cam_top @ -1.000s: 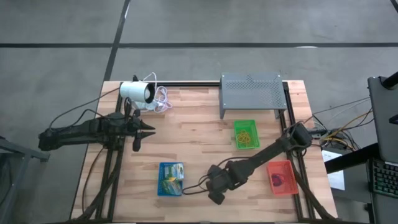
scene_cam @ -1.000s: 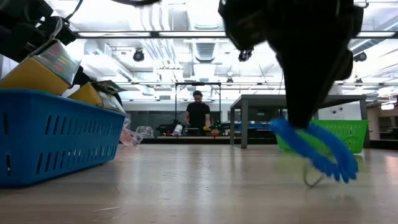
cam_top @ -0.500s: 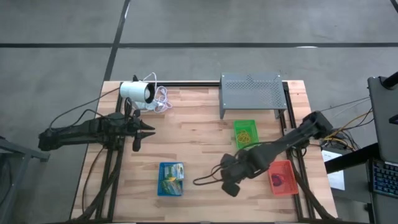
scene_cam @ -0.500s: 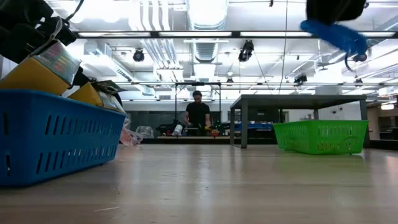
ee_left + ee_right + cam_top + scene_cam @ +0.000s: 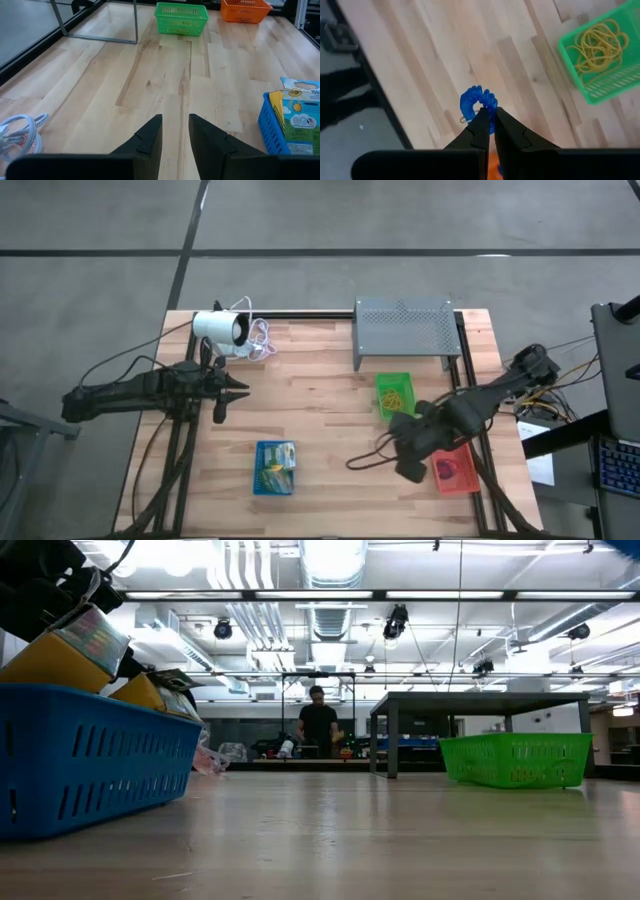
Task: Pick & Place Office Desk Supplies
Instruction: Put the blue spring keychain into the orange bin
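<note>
My right gripper point(image 5: 488, 114) is shut on a small blue coiled loop point(image 5: 476, 101) with a small metal ring point(image 5: 464, 120) on it, high above the wood. In the high view it point(image 5: 408, 464) hangs between the green tray point(image 5: 393, 395), which holds yellow rubber bands point(image 5: 600, 47), and the red tray point(image 5: 455, 468); the loop is hidden there. A blue tray point(image 5: 275, 468) holds green-and-white packets. My left gripper point(image 5: 175, 127) waits open at the table's left point(image 5: 224, 392), holding nothing. My right gripper pinches one stretch of the blue coil point(image 5: 481, 111) between its two fingers. The fingers come from above, pointing down. The loop is lifted clear of the table and spreads out beside the fingertips, with the metal ring dangling from it.
A white cylinder with a coiled cable point(image 5: 225, 330) lies at the far left, and a grey perforated stand point(image 5: 405, 330) at the far middle. Bare wood point(image 5: 320, 410) lies between the trays. A person point(image 5: 319, 725) stands far off in the room behind.
My right gripper has risen from the table near its front edge and gone toward the right edge and the red tray, still shut. The blue coil has been lifted off the wood with it and has left the low view upward.
</note>
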